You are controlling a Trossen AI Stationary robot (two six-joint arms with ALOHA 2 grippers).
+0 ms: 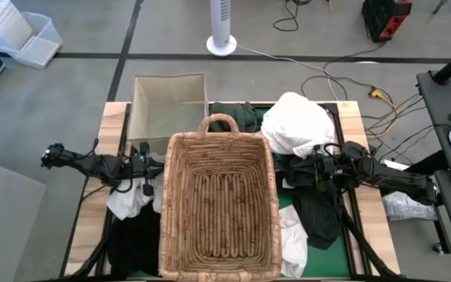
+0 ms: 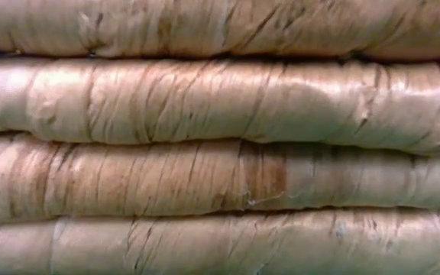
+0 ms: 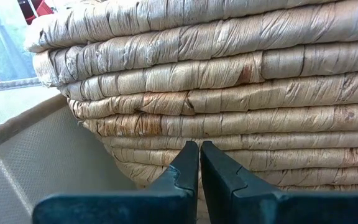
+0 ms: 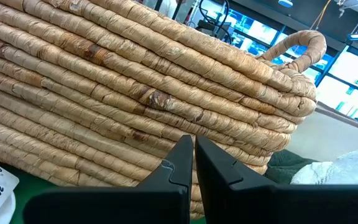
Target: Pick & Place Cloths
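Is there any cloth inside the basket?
No, from above the basket shows only its bare woven floor; the cloths lie around it.

Rough woven wicker basket (image 1: 218, 207); soft fabric cloths (image 1: 296, 125)

1. Wooden table (image 1: 114, 117), with a bright green mat (image 1: 329, 258) spread over its middle.
2. Wicker basket (image 1: 218, 205) sits at centre, empty inside.
3. Open beige box (image 1: 168, 106) stands behind the basket, to its left.
4. Cloths lie around the basket: white mound (image 1: 297, 125), dark green one (image 1: 239, 115), black ones (image 1: 320, 213), white pieces (image 1: 292, 243).
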